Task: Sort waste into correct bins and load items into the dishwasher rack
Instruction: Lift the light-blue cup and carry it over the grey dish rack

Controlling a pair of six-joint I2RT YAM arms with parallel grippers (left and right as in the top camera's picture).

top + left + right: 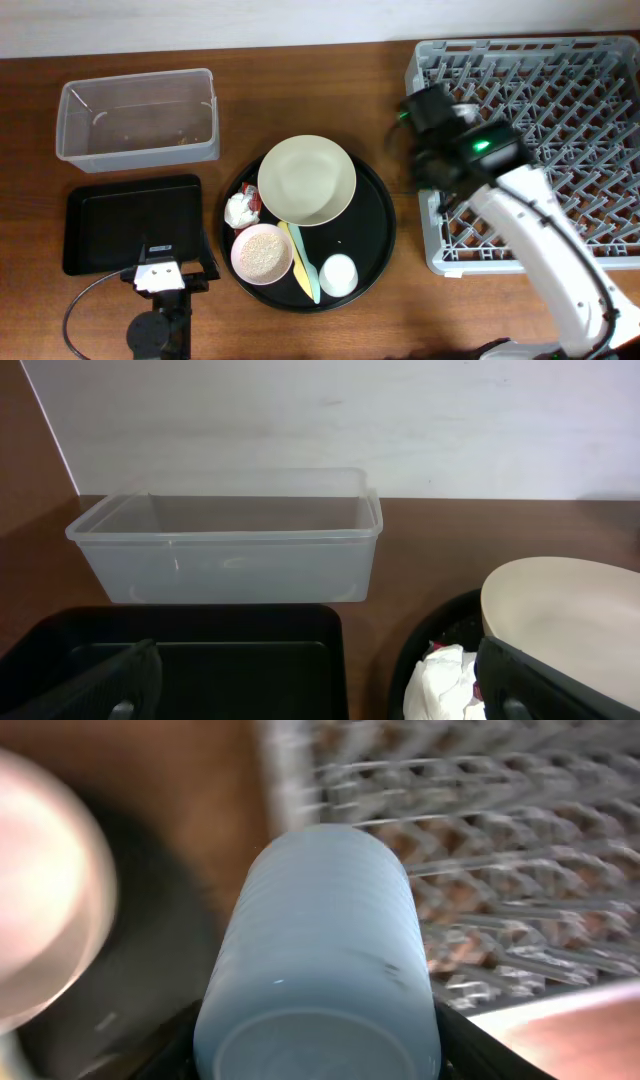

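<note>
overhead, the right gripper (428,108) is seen above the left edge of the dishwasher rack (560,60). at the left wrist, the left gripper (320,685) is spread wide and empty, with the clear tub (225,550) ahead. at the right wrist, the light blue cup (318,960) is clamped by the right gripper, beside the rack's rim.

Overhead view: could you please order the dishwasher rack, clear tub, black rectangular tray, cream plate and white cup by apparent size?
1. dishwasher rack, largest, though the frame edge cuts it off.
2. clear tub and black rectangular tray: they look alike, so not ranked.
3. cream plate.
4. white cup, smallest.
</note>
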